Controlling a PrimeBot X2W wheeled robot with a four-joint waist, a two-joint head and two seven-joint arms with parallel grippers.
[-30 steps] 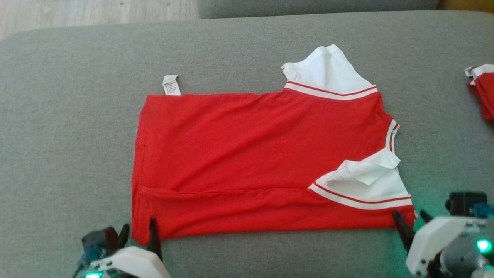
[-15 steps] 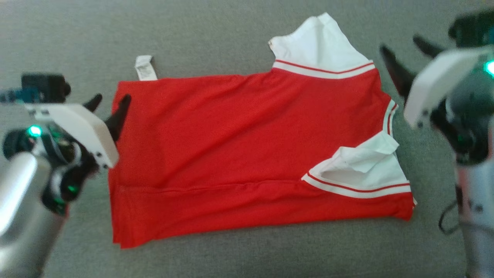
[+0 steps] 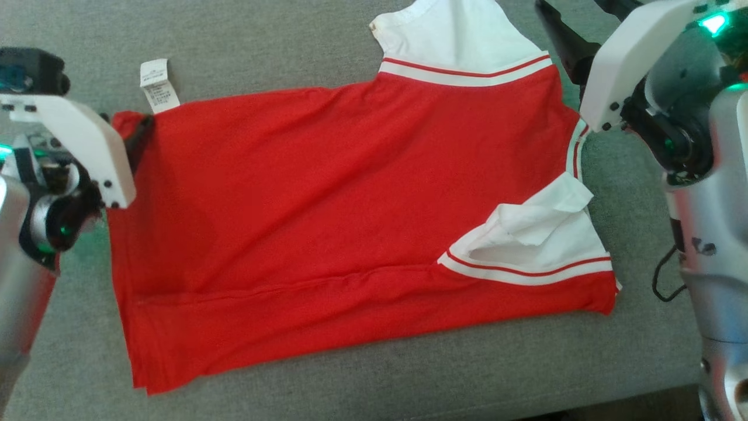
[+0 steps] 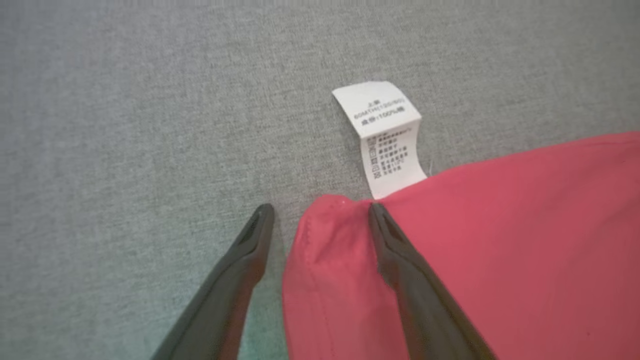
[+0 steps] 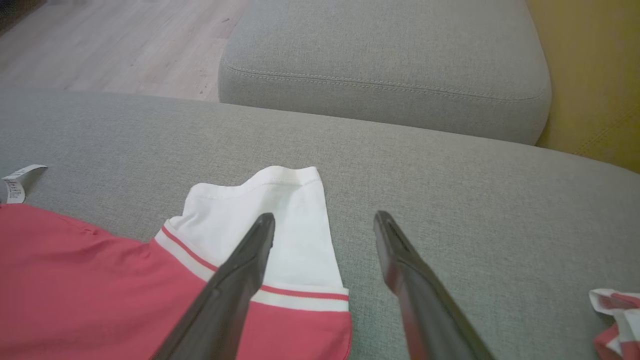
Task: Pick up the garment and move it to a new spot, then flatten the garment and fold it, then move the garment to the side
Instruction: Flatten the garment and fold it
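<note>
The garment (image 3: 327, 199), a red shirt with white sleeves, lies spread on the grey sofa cushion (image 3: 280, 41). My left gripper (image 3: 127, 118) is at its far left corner, beside the white care label (image 3: 156, 85). In the left wrist view the left gripper (image 4: 318, 209) is open, with the red corner (image 4: 325, 260) lying between its fingers just below the label (image 4: 385, 135). My right gripper (image 3: 570, 4) is open at the far white sleeve (image 3: 456, 32). In the right wrist view the right gripper (image 5: 325, 216) straddles the right edge of that sleeve (image 5: 300, 225).
A second red and white cloth (image 5: 617, 315) lies further right on the cushion. Behind it stand another grey cushion (image 5: 385, 65), a wooden floor (image 5: 115, 45) and a yellow surface (image 5: 590, 75). The near sleeve (image 3: 537, 240) is crumpled.
The head camera has dipped. Both arms moved from the garment's near corners to its far edge, left to the labelled corner, right to the far sleeve. Both grippers stayed open.
</note>
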